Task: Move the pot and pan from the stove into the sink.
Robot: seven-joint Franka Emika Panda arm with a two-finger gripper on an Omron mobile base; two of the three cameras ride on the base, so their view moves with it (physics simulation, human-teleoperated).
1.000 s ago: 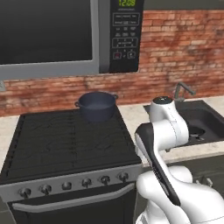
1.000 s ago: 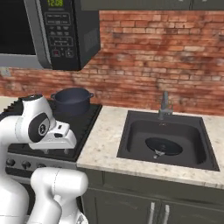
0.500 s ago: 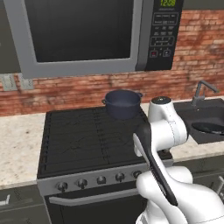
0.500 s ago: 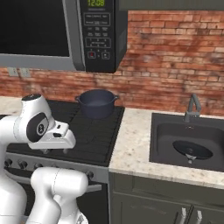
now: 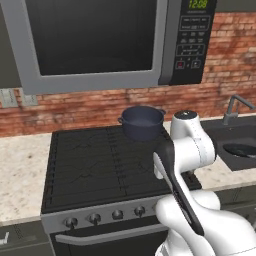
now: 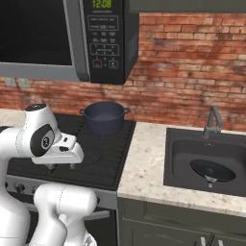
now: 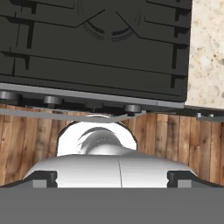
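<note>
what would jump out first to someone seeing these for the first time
The white arm fills the foreground, folded up over the front of the black stove. Behind it, a dark blue-grey pot sits alone at the stove's back right corner, under a big microwave on the brick wall. To the right, a dark pan already lies in the sink.

Red brick wall (image 6: 192, 72) — microwave (image 5: 105, 42), beige speckled counter (image 6: 144, 163), wooden floor (image 7: 26, 140).
</note>
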